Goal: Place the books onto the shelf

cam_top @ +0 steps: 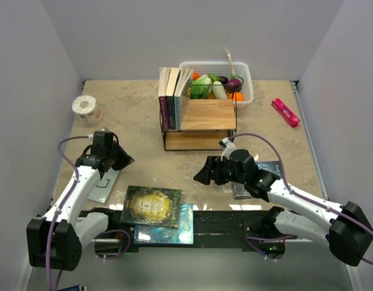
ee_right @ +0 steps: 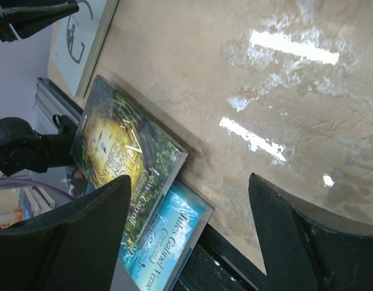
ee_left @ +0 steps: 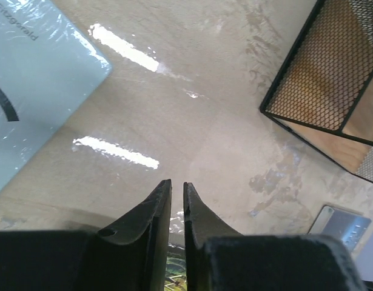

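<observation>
Three books [cam_top: 173, 100] stand upright at the left end of the shelf [cam_top: 207, 114], top view; green-gold book [cam_top: 153, 206] lies on teal book [cam_top: 186, 225], partly covering it. Left wrist: left gripper [ee_left: 177, 185] nearly closed, empty. Right wrist: right gripper [ee_right: 189, 182] spread wide, empty.

The white-and-black jointed left arm [cam_top: 74, 194] rises from its base at the near left corner and reaches forward, with a thin purple cable [cam_top: 71, 140] looping out beside its wrist. The black two-finger left gripper [cam_top: 118, 159] [ee_left: 177, 188] angles down and to the right. In its wrist view the fingers [ee_left: 151, 215] stand almost together, with only a thin slit between them. The white-and-black right arm [cam_top: 295, 197] stretches low from the near right toward the middle. The black two-finger right gripper [cam_top: 201, 174] [ee_right: 187, 182] faces left, its jaws spread wide. From above, the tips seem to be raised, though this is hard to judge.
</observation>
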